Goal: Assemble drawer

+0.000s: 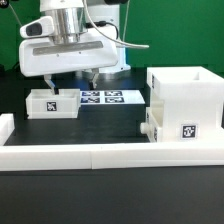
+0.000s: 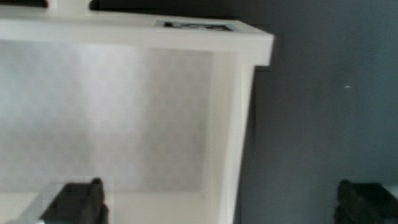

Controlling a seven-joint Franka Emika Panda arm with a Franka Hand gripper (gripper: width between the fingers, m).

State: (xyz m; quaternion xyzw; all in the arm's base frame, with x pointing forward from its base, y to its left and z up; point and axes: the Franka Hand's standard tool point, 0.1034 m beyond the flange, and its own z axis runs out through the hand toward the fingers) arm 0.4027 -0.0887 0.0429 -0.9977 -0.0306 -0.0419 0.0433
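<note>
The arm reaches straight down from above, its tool (image 1: 70,77) hanging over a small open-top drawer box (image 1: 51,102) at the exterior view's left. The fingers (image 2: 75,203) stand spread wide, gripping nothing. The tall drawer housing (image 1: 186,100) sits well apart at the right on the dark counter (image 1: 110,195), a second small box (image 1: 176,127) slotted into it. Each part bears a black-and-white square tag (image 1: 188,129); no writing is legible.
</note>
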